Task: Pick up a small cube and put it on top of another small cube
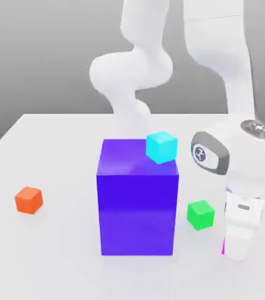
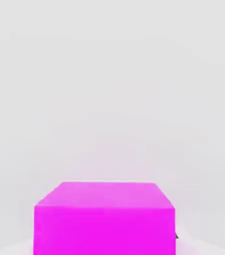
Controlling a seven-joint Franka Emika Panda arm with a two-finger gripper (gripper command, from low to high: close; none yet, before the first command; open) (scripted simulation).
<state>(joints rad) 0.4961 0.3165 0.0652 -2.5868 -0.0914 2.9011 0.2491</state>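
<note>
A large block stands mid-table, a cube resting on its far corner toward the exterior view's right. Another cube lies well to its left, a third just right, the gripper beyond that beside a fourth cube.

Big blue-violet block: tall cuboid, upright, standing flat on the table near the middle of the exterior view. Front face is a darker, saturated blue. Top face is lighter and more violet, with a pale sheen towards its front edge. It throws a soft shadow at its base.
Table: plain white, matte, no markings. Far edge runs straight across behind the block. Same white surface in the hand view.
Backdrop: flat grey gradient, darker towards the bottom.
</note>
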